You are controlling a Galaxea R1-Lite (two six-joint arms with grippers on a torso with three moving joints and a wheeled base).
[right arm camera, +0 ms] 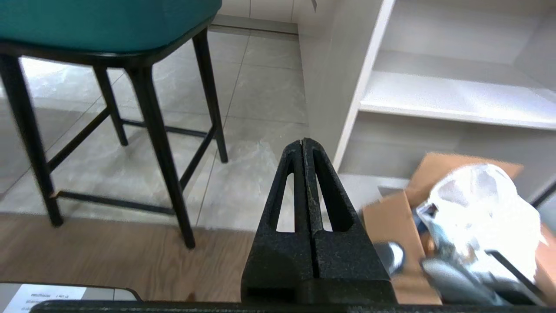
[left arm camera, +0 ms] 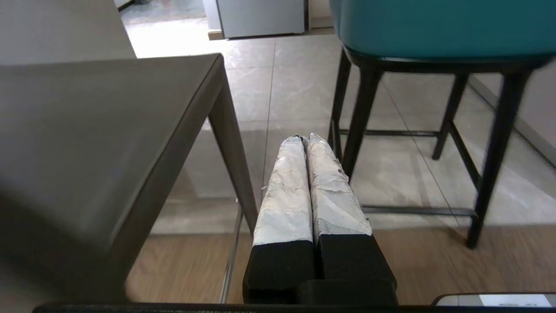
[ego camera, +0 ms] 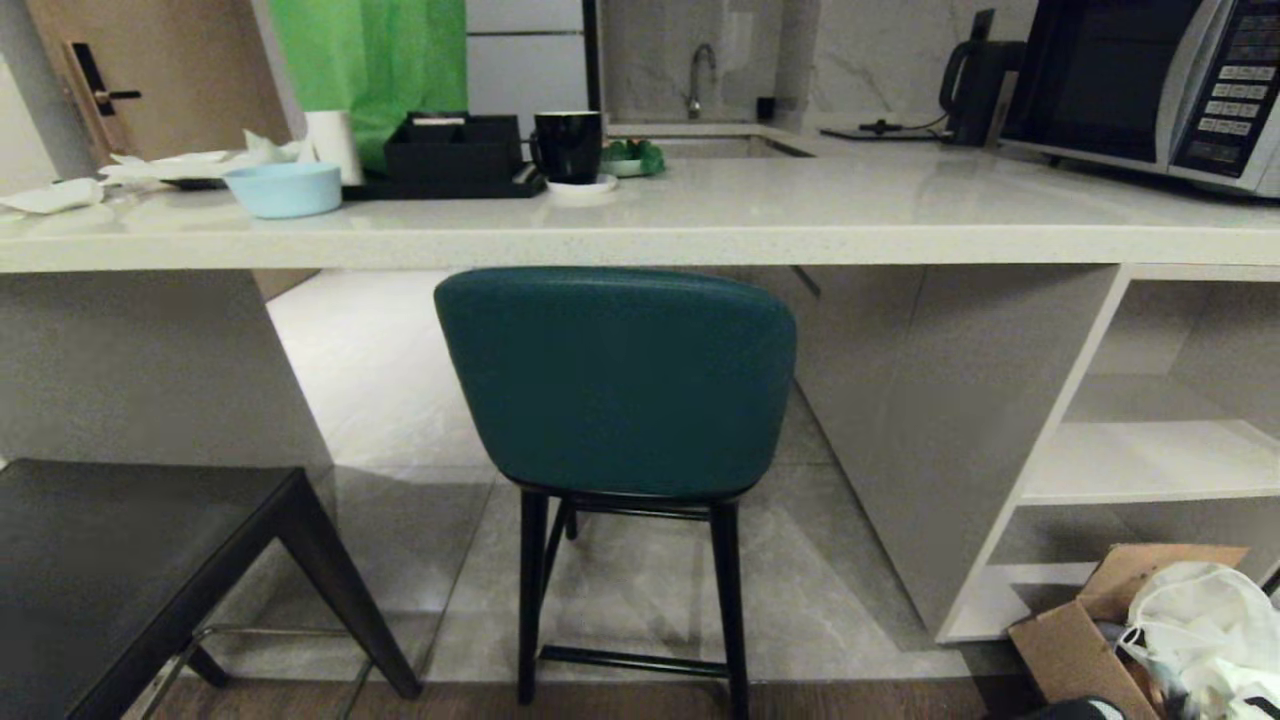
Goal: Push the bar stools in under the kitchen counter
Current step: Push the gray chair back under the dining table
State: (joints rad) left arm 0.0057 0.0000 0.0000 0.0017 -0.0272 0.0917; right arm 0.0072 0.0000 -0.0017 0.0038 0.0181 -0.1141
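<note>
The teal stool (ego camera: 615, 385) stands centred before the kitchen counter (ego camera: 640, 235), its back just below the slab edge, near legs on the wood floor, far legs on grey tile; the dark grey-black stool (ego camera: 110, 560) sits to its left, nearer the robot. Low in front of them, the left gripper (left arm camera: 305, 140) and right gripper (right arm camera: 302, 142) both have jaws pressed together, holding nothing, beside a cardboard box (ego camera: 1075, 640) at the shelving (ego camera: 1150, 460)

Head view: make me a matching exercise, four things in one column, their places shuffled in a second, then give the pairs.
Things:
1. teal stool
2. dark stool
3. microwave
4. cardboard box

Places:
A. on the floor by the white shelving
B. on the counter at the far right
C. centred before the counter, back towards the camera
D. at the lower left, short of the counter

Pairs: 1-C, 2-D, 3-B, 4-A
</note>
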